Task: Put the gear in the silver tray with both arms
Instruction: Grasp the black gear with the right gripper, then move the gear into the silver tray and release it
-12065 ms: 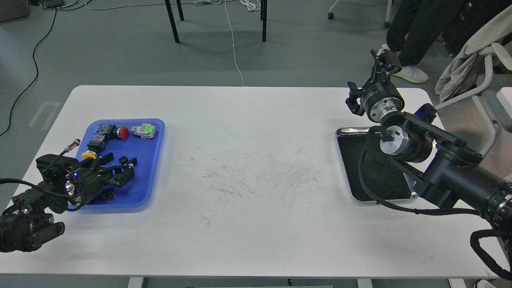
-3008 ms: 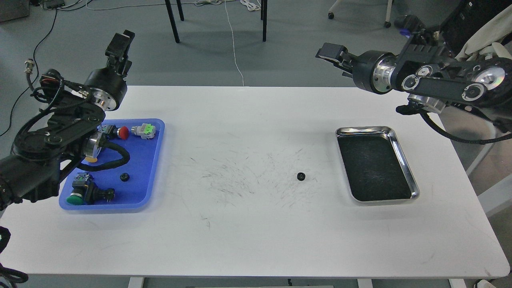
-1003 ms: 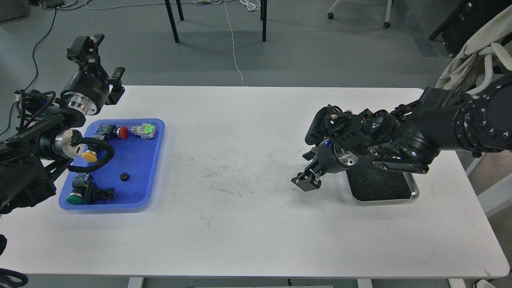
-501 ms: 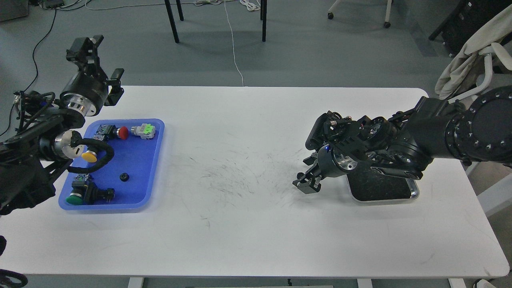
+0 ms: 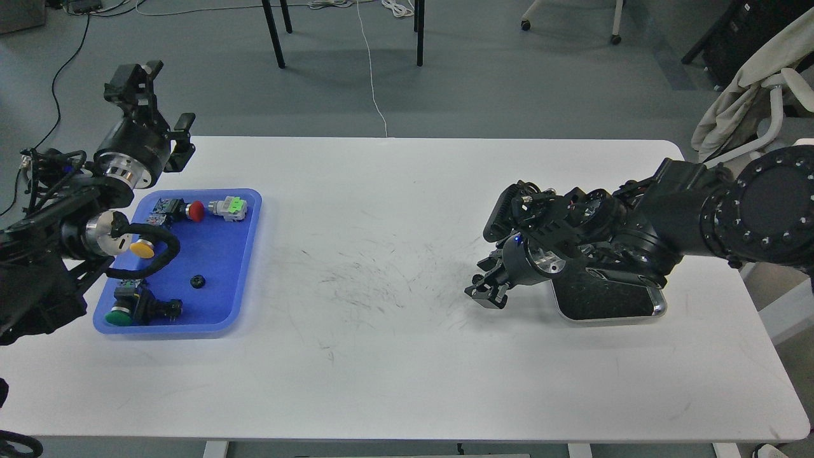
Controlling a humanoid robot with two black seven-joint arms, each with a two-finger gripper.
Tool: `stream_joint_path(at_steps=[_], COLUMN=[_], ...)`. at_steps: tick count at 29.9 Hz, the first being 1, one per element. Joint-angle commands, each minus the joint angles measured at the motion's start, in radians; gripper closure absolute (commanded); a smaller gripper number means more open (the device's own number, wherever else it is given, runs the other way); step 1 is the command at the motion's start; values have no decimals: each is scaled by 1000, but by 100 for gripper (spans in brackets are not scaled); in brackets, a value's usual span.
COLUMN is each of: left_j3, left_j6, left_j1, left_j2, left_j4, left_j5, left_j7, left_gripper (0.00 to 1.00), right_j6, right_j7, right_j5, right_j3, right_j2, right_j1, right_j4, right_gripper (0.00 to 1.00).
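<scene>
My right gripper (image 5: pixel 486 291) is down at the table just left of the silver tray (image 5: pixel 659 309), on the spot where a small black gear lay. The gear is hidden under the dark fingers, apart from perhaps a speck at their top edge. I cannot tell whether the jaws are closed on it. The right arm covers most of the tray's dark floor. My left gripper (image 5: pixel 135 71) is raised above the table's far left corner, open and empty. A second small black gear (image 5: pixel 198 280) lies in the blue tray (image 5: pixel 247 254).
The blue tray at the left also holds push buttons: a red one (image 5: pixel 196 210), a yellow one (image 5: pixel 142 249), a green one (image 5: pixel 119 315) and a green-and-grey switch (image 5: pixel 230 207). A chair with draped cloth (image 5: pixel 744 95) stands at the far right.
Three seconds ago the gear lay bare on the table and the right arm was raised. The right gripper then came down onto the gear. Over the last second it shifted only slightly; the left arm barely moved.
</scene>
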Motion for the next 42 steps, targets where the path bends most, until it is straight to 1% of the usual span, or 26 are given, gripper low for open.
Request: stream_joint_path(at_steps=[1, 3, 5, 11, 18, 21, 24, 31, 38, 42], left_j3=[0, 0, 0, 0, 0, 0, 0, 2, 2, 2], left_j6=[0, 0, 0, 1, 1, 1, 1, 1, 1, 1], left_j1=[0, 0, 0, 3, 6, 11, 14, 16, 16, 16], left_j2=[0, 2, 2, 3, 3, 5, 6, 6, 5, 5], left_j4=[-1, 1, -1, 1, 1, 1, 1, 1, -3, -4], left_j5=[0, 0, 0, 0, 0, 0, 0, 0, 0, 0], left_j7=[0, 0, 0, 0, 0, 0, 0, 0, 0, 0], left_gripper=[2, 2, 2, 2, 2, 2, 2, 2, 2, 1], right_j6=[1, 3, 6, 9, 26, 29, 41, 40, 37, 31], right_j7=[0, 0, 0, 2, 2, 2, 2, 2, 2, 2], right_j5=[0, 0, 0, 0, 1, 3, 9, 15, 11, 9], right_j3=[0, 0, 0, -2, 0, 1, 4, 27, 34, 32], right_j2=[6, 6, 9, 16, 16, 9, -14, -160, -316, -362], right_j1=[0, -2, -8, -9, -6, 1, 17, 64, 32, -26], right_j4=[-2, -9, -15, -22, -35, -44, -61, -64, -78, -130], right_gripper=[55, 57, 62, 74, 94, 98, 98, 98, 98, 98])
